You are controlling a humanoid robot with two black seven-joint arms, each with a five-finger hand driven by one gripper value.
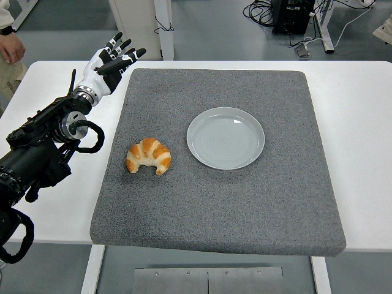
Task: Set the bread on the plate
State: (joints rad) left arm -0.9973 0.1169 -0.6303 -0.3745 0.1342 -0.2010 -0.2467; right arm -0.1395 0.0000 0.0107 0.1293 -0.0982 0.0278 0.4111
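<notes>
left hand open, holds nothing | bread on mat beside plate | tip: come down over bread; squeeze softly

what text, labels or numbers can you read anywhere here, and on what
None can be read.
The croissant, plate, grey mat and white table bear no print.
The left hand shows no legible marking.
The black box on the floor at the top is too small to show any label.
</notes>
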